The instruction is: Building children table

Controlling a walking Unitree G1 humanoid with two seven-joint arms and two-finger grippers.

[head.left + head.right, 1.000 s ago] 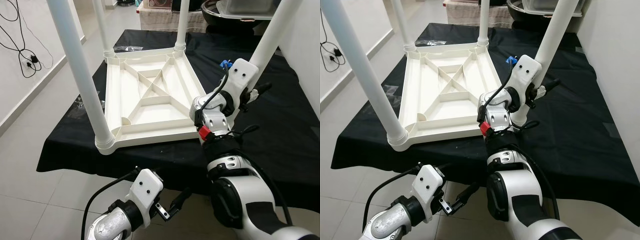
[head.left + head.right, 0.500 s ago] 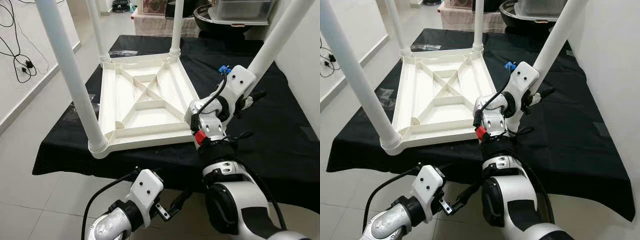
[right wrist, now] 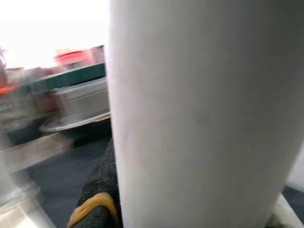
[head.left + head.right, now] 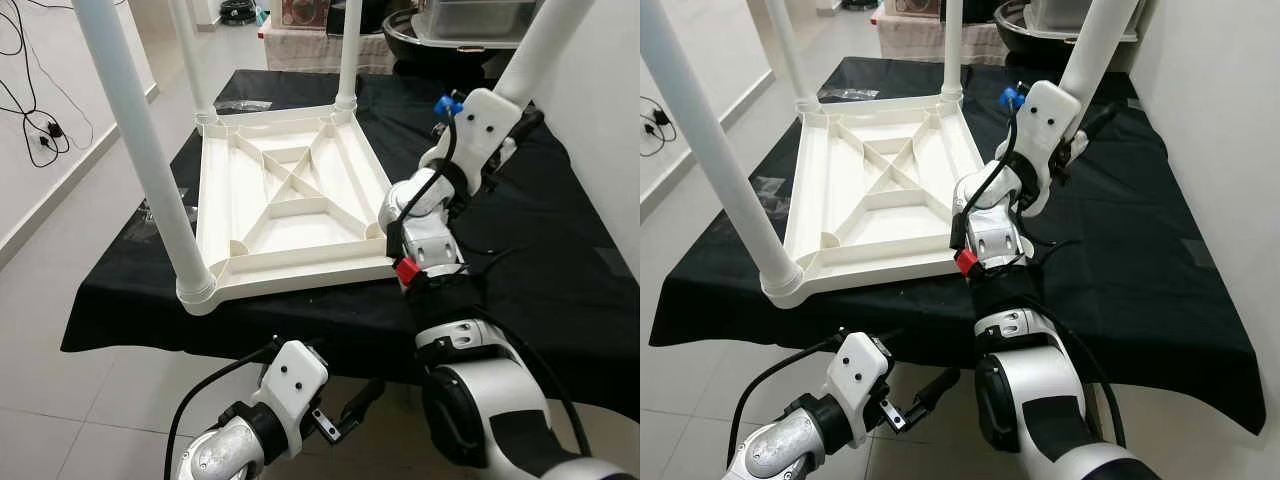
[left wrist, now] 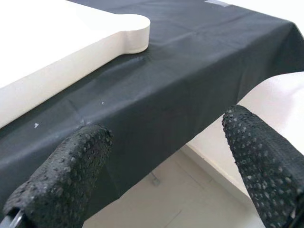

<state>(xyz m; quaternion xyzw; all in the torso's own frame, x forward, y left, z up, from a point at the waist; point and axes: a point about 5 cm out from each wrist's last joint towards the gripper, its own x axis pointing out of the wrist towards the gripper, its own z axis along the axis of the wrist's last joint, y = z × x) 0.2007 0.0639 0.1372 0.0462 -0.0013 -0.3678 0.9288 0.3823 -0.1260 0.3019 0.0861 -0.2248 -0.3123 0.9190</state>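
Observation:
The white children's table [image 4: 290, 200] lies upside down on a black-covered table [image 4: 570, 240]. Three white legs stand up from its corners: near left [image 4: 140, 150], far left [image 4: 188, 55] and far right [image 4: 348, 50]. A fourth white leg [image 4: 535, 50] leans over the near right corner, and my right gripper [image 4: 522, 118] is shut on it. The arm hides that leg's lower end. In the right wrist view the leg [image 3: 199, 118] sits against a black finger pad [image 3: 97, 190]. My left gripper [image 5: 166, 156] hangs open, low, in front of the table's near edge.
A metal bowl and a grey bin [image 4: 455, 20] stand behind the table. Cables [image 4: 40, 130] hang against the left wall. A white wall [image 4: 610, 90] runs close along the right. Tiled floor lies on the left and in front.
My right gripper has risen, carrying the fourth leg with it. The camera has shifted a little. The left arm hangs as before.

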